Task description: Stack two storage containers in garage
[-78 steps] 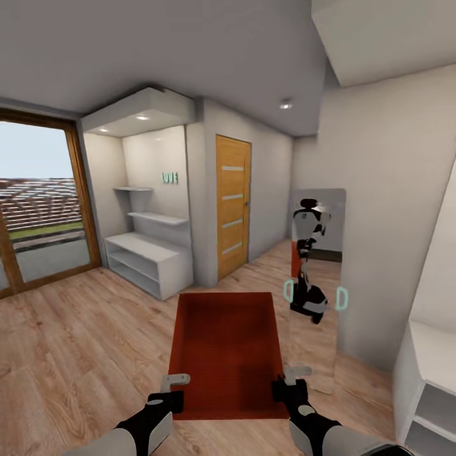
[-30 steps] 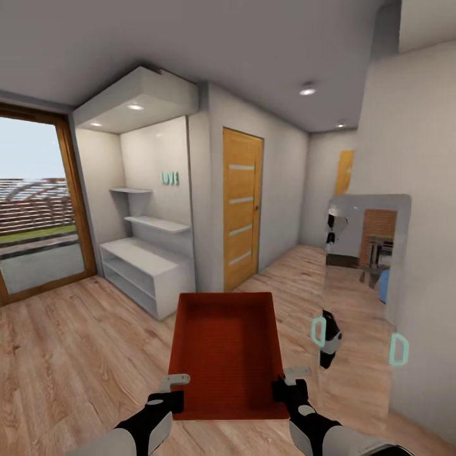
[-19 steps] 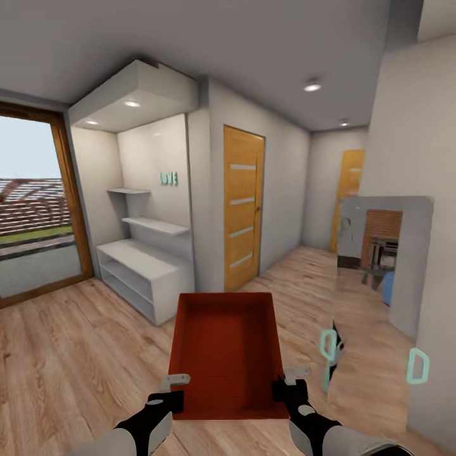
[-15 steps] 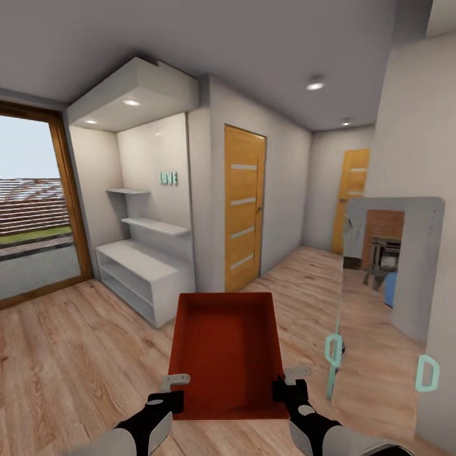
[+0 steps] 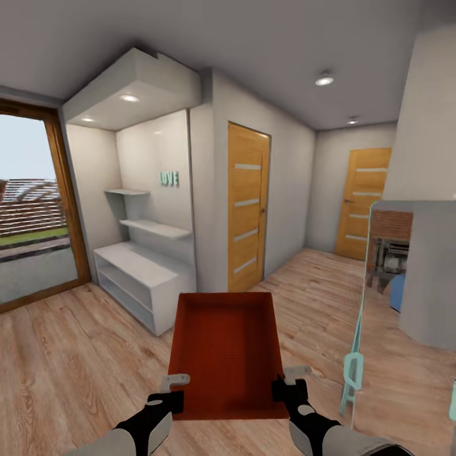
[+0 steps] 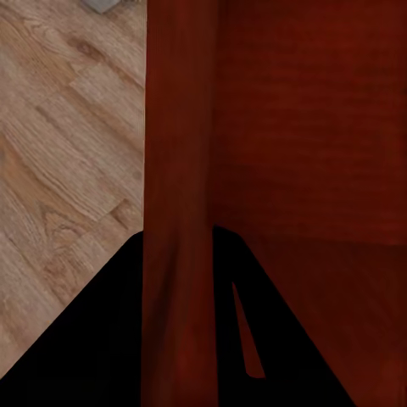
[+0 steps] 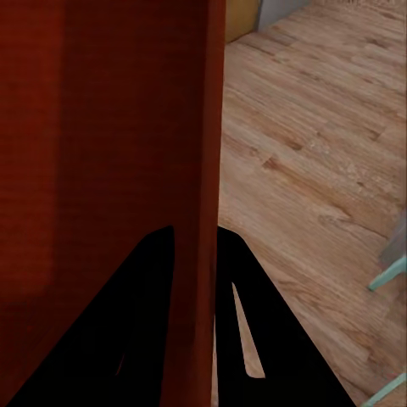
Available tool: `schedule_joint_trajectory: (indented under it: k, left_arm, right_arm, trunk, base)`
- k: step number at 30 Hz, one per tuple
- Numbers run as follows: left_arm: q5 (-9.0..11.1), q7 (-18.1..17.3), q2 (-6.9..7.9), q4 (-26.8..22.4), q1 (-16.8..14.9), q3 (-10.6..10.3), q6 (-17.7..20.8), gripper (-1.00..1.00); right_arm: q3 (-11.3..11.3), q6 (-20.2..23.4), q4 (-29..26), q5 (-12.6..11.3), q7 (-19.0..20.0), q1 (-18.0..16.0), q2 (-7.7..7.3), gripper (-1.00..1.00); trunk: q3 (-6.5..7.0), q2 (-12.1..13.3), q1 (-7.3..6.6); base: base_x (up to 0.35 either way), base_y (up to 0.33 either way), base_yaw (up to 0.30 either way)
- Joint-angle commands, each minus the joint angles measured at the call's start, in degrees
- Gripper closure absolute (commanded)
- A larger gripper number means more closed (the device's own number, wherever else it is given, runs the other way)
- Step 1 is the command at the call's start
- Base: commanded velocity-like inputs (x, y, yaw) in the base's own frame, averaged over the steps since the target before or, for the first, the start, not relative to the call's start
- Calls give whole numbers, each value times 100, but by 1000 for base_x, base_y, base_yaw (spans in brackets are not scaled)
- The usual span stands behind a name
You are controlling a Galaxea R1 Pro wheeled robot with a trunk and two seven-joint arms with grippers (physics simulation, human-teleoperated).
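In transit through a hallway: light wood-plank floor [image 5: 76, 354], pale walls, two orange panelled doors, nearer door [image 5: 247, 206] ahead, farther door [image 5: 365, 201] at the corridor's end. White built-in shelf unit [image 5: 142, 272] to my left, a tall mirror [image 5: 405, 278] on the wall to my right (it reflects brick and furniture, too small to read).

One storage container [image 5: 227, 354] is carried in front of me, level, open top up, well clear of the floor. I hold it by its two long side walls near the near end; a grip on both sides keeps it from tipping while the base rolls, I judge.

Left hand [image 5: 175, 387]: closed across the left wall, one finger inside, one outside [image 6: 178, 339]. Right hand [image 5: 288, 384]: likewise pinching the right wall [image 7: 193, 339].

Container: orange-red plastic, rectangular, plain flat thin walls, faintly ribbed bottom. Empty.

No concrete floor in sight, so the garage is not yet reached.
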Motion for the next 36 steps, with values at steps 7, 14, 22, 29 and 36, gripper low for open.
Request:
schedule_joint_trajectory:
  k: [7, 14, 22, 29, 36]
  left_arm:
    - [111, 4, 9, -28, 4, -94, -49, 100]
    - [190, 6, 9, -28, 4, -174, -48, 100]
    - [286, 18, 9, -30, 4, -260, -48, 100]
    - [49, 6, 9, -28, 4, -48, -48, 100]
    - [49, 6, 9, -28, 4, -48, -48, 100]
  right_arm:
    - [415, -31, 18, -384, -35, -1, 35, 100]
    - [976, -32, 18, -956, -17, -3, 28, 100]
    - [1415, -30, 18, -1381, -11, -3, 20, 100]
    - [-152, -20, 18, -40, -9, -3, 18, 100]
    - [-147, -8, 18, -42, -9, -2, 18, 100]
  trunk:
    - [0, 0, 5]
    - [0, 0, 5]
    - [0, 0, 5]
    - [0, 0, 5]
    - [0, 0, 5]
  base:
    - [227, 0, 0]
    - [320, 0, 0]
    - [321, 0, 0]
    - [321, 0, 0]
    - [322, 0, 0]
